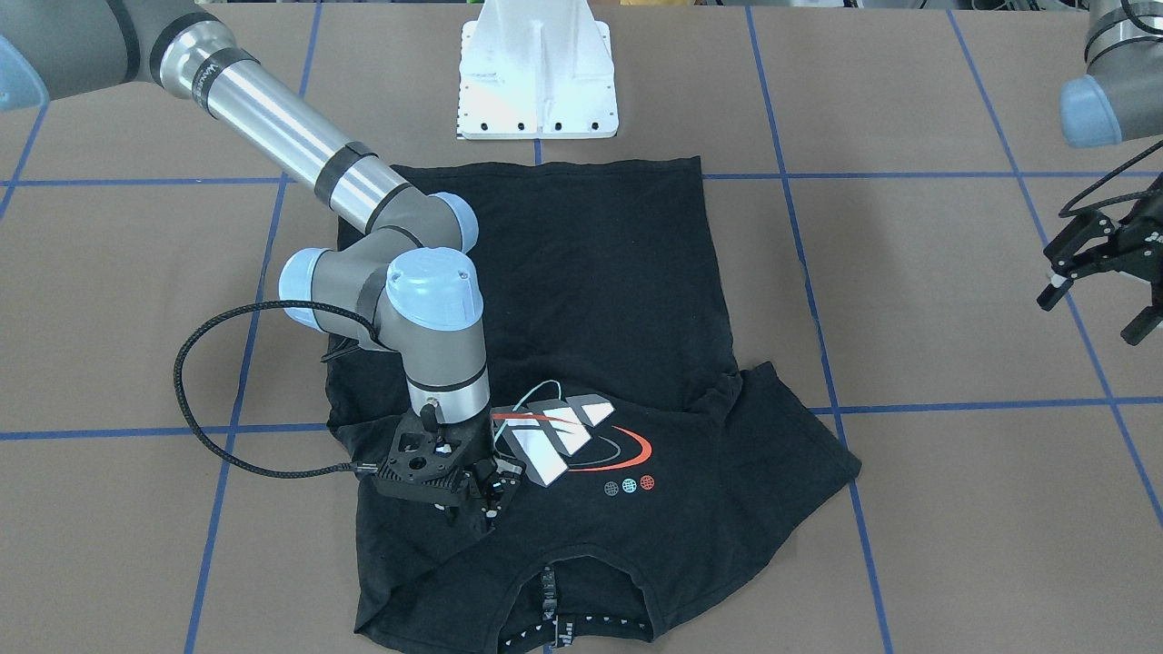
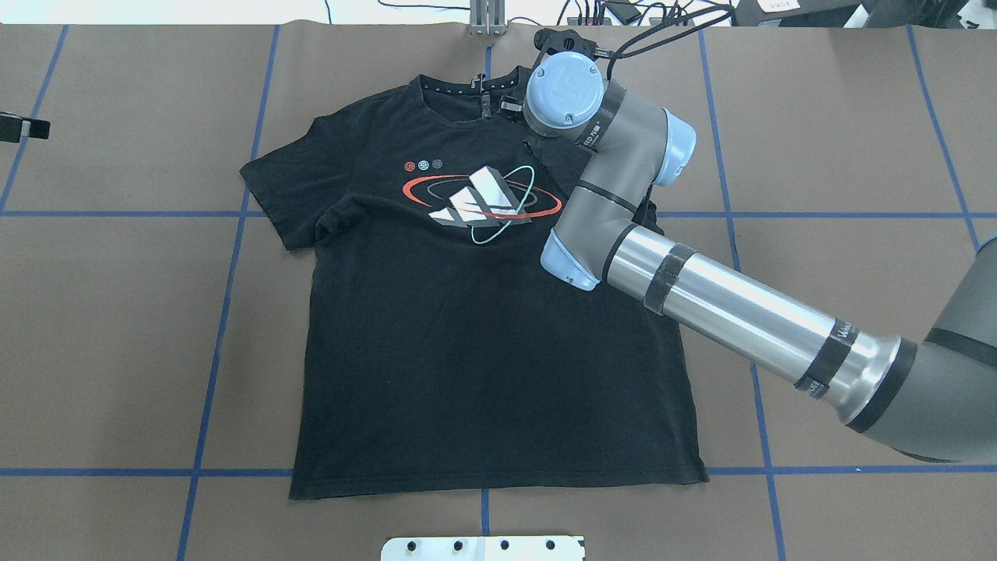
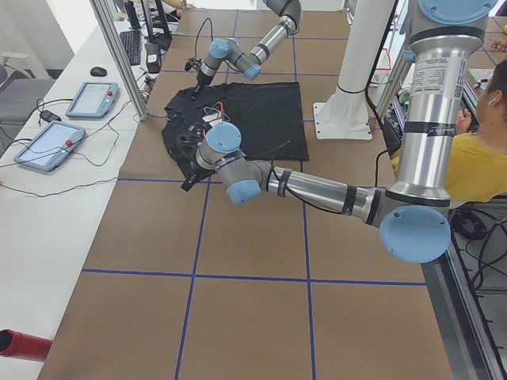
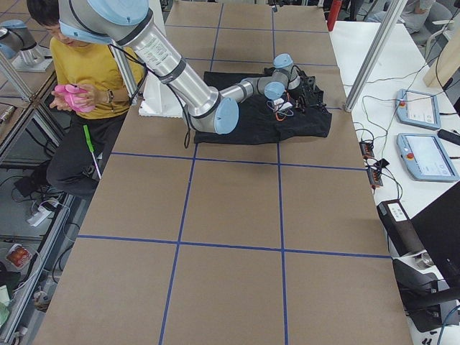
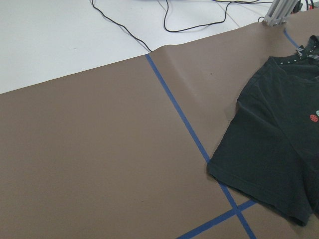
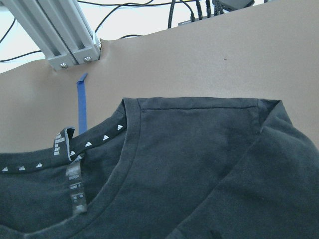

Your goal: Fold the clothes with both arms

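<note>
Front-facing, shirt: we see the black short-sleeved T-shirt (image 1: 618, 300) lying flat on the brown paper-covered table (image 1: 954, 509), with its red, teal and white orbit graphic (image 1: 572, 440) facing up.
Front-facing, right gripper: the right arm's black two-finger gripper (image 1: 472, 504) sits low on the shoulder just beside the graphic. Its black fingers are lost against the black cloth, so we cannot tell whether they pinch.
Front-facing, left gripper: the left arm's black two-finger gripper (image 1: 1095, 304) hangs well apart from the shirt, fingers spread and holding nothing.
Overhead, sleeves: the left-hand sleeve (image 2: 276, 195) lies out flat. The other is hidden under the right arm.
Left wrist, sleeve: that sleeve's hem shows at the lower right, with no fingers in frame.
Right wrist, collar: the ribbed neckline (image 6: 127, 149) and shoulder fill the view, and a slanting fold crosses below (likely the sleeve).
Step, our judgement: we seem to have just folded the right sleeve in and to be letting it go. We should release it, lift clear and bring the left gripper to the other sleeve.
</note>
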Tool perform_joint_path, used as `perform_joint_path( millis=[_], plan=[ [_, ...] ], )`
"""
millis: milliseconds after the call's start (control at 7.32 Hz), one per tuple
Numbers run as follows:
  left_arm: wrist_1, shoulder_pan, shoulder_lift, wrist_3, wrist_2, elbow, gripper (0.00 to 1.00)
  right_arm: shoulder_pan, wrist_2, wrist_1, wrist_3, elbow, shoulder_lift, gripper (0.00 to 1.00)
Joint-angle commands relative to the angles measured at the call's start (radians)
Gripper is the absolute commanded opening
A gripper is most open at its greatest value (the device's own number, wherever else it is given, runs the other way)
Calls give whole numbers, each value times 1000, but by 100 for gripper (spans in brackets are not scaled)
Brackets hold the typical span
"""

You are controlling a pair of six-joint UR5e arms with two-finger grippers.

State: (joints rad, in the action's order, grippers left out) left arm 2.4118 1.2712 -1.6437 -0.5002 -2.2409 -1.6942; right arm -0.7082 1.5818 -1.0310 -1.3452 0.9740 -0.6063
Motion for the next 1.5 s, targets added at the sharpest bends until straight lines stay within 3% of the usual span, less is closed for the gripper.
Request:
perform_joint_path(
  millis=[0,137,273,410,547,684,820,1094,1367],
  plan=[
    [3,-28,-14,-87,77,8,100,-61,158,-24,76,21,-12,100],
    [3,-68,-63,-218,168,13,100,-92,205,-32,107,90,-74,100],
    [4,-123,-96,-327,250,31,100,-117,242,-85,163,239,-183,100],
    [6,-159,-144,-393,315,81,100,-157,306,-204,278,452,-319,100],
    [33,-192,-184,-446,326,149,100,-180,320,-289,381,626,-448,100],
    [109,-257,-212,-509,374,235,100,-219,363,-303,458,740,-564,100],
    [166,-307,-256,-585,444,316,100,-272,432,-298,515,817,-667,100],
    [168,-406,-297,-655,582,399,100,-364,484,-291,689,911,-852,100],
    [194,-441,-312,-655,665,461,100,-398,495,-291,748,919,-892,100]
  ],
)
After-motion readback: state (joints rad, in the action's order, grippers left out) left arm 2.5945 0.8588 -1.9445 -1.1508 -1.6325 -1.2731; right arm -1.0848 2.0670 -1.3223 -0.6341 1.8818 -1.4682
